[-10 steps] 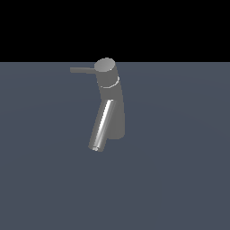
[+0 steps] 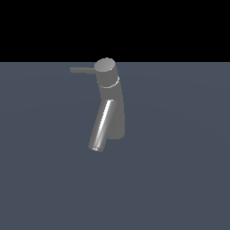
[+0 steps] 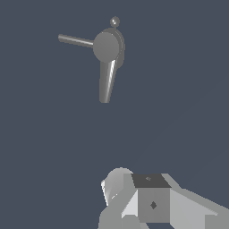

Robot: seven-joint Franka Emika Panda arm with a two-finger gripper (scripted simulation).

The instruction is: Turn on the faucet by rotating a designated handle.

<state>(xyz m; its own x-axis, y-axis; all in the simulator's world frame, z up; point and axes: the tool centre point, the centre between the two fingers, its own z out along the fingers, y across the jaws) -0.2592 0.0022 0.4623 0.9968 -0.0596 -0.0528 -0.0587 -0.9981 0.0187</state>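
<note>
In the wrist view only a blocky white and grey part of the gripper (image 3: 150,201) shows at the edge of the picture; its fingertips are out of frame, so I cannot tell how far it is open, though nothing is seen in its hold. It does not appear in the exterior view at all. It is well apart from the faucet (image 2: 110,101), with bare grey desk (image 2: 179,170) between them. The faucet stands upright on the desk, a dark, slightly curved cylinder with a flat round top, and its shiny spout (image 2: 101,128) slants down toward the exterior view's left. The handle (image 2: 82,70), a thin straight rod, sticks sideways out of the top section toward the exterior view's left; in the wrist view it (image 3: 75,40) juts from the round cap, clearly angled away from the spout. Judging by this, the task looks barely begun: no contact with the handle, and the whole approach, the push or grasp, and the rotation itself remain to be done.
</note>
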